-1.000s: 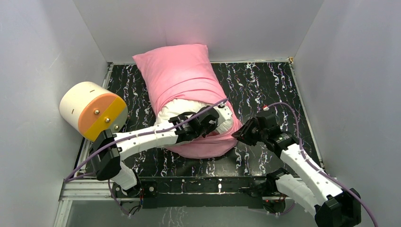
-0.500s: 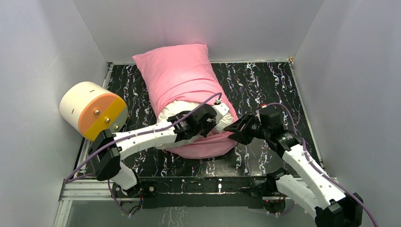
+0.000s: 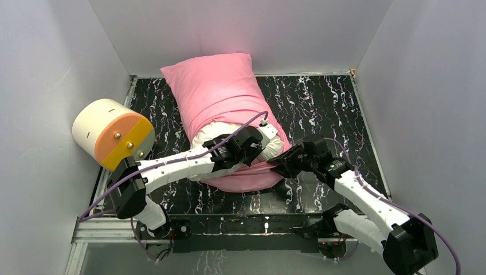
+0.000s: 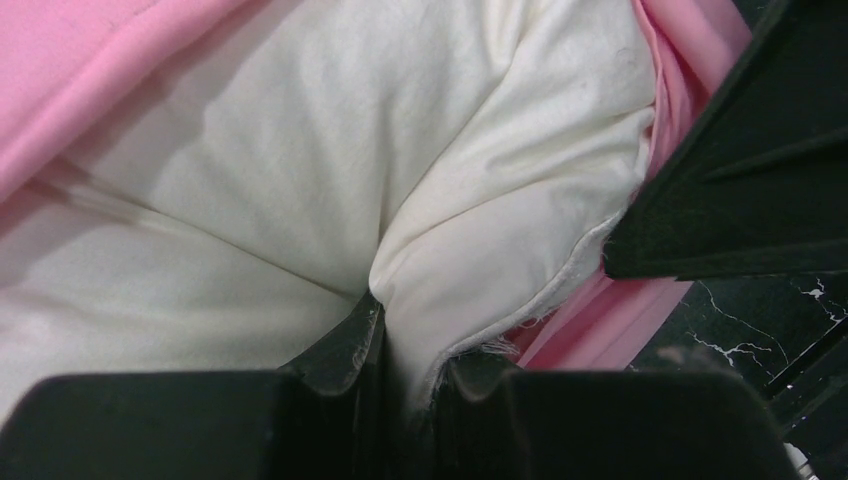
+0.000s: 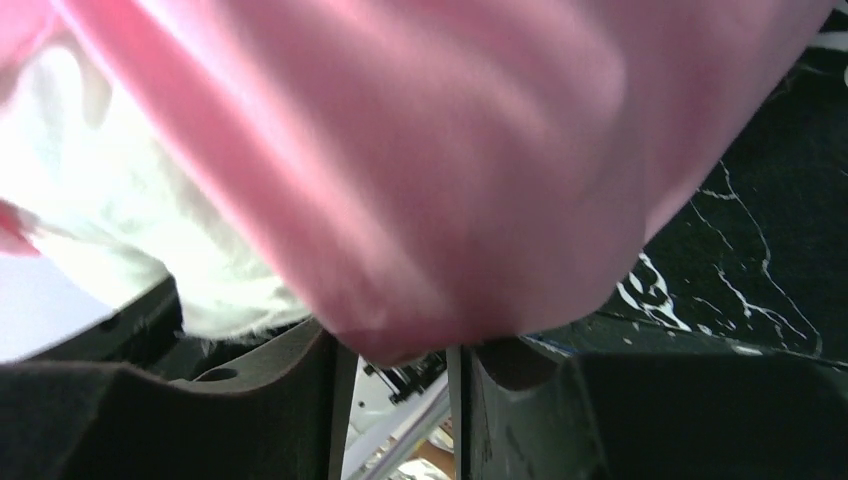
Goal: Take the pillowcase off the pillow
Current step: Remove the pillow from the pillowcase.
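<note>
The pink pillowcase [image 3: 220, 94] covers the far part of the white pillow [image 3: 215, 133] and its near edge, with bare white showing between. My left gripper [image 3: 256, 150] is shut on a fold of the pillow's white fabric [image 4: 440, 180] at its seamed corner, fingertips [image 4: 350, 335] pinching it. My right gripper [image 3: 282, 166] is at the pillowcase's near right edge. Its jaws stand a little apart, and a bunched pink fold [image 5: 400, 200] hangs down between its fingertips [image 5: 300, 350], with a gap showing below. My right gripper's black finger [image 4: 740, 170] shows close beside the pillow corner.
A cream cylinder with an orange and yellow face [image 3: 112, 133] stands at the left, above my left arm. Grey walls close in the black marbled table [image 3: 326, 103] on three sides. Bare table shows right of the pillow.
My right gripper opened, swung left and now sits at the pillowcase's near right edge with its jaws wider. My left gripper stayed clamped on the pillow and shifted slightly back.
</note>
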{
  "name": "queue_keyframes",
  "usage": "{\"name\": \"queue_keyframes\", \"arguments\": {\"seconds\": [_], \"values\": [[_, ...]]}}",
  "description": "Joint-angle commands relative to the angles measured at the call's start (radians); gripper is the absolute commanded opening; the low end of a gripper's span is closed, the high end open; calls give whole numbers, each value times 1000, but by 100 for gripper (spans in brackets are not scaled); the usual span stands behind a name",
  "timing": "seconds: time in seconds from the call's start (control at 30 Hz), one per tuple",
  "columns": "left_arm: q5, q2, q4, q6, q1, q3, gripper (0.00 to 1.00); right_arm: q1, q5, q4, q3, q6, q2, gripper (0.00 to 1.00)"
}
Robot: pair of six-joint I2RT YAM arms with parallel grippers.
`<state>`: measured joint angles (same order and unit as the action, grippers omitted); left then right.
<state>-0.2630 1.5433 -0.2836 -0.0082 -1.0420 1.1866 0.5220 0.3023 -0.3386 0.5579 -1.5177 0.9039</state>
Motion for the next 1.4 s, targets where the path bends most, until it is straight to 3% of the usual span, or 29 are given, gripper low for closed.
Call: {"name": "queue_keyframes", "arguments": {"seconds": [0.0, 0.2, 0.23, 0.33, 0.37, 0.47, 0.67, 0.73, 0.97, 1.07, 1.23, 1.37], "values": [[31, -22, 61, -40, 10, 22, 0, 5, -98, 166, -13, -60, 63, 42], [34, -26, 53, -38, 10, 15, 0, 17, -68, 308, -12, -54, 129, 42], [34, -26, 51, -38, 10, 15, 0, 31, -73, 320, -8, -46, 127, 38], [20, -20, 45, -35, 10, 29, 0, 55, -83, 302, 1, -9, 127, 8], [5, -17, 39, -35, 10, 37, 0, 56, -89, 242, 9, 3, 127, 5], [-64, -7, 9, -19, 12, 76, 0, 55, -128, 57, -17, 46, 92, 0], [-145, 18, -188, 3, 46, 279, 0, 56, -110, 27, -322, -22, -164, 0], [-160, 10, -213, 4, 57, 306, 0, 56, -160, -77, -375, -74, -268, 0], [-111, -103, -265, -1, 62, 227, 0, 55, -498, -367, -291, -124, -542, 0], [-112, -184, -285, -28, 61, 157, 0, 55, -633, -411, -176, -33, -482, 0], [-159, -312, -324, -77, 62, 87, 0, 55, -760, -505, 19, 136, -208, 0], [12, -368, -309, -101, 61, 29, 0, 53, -733, -372, 93, 390, -92, 0]]}}
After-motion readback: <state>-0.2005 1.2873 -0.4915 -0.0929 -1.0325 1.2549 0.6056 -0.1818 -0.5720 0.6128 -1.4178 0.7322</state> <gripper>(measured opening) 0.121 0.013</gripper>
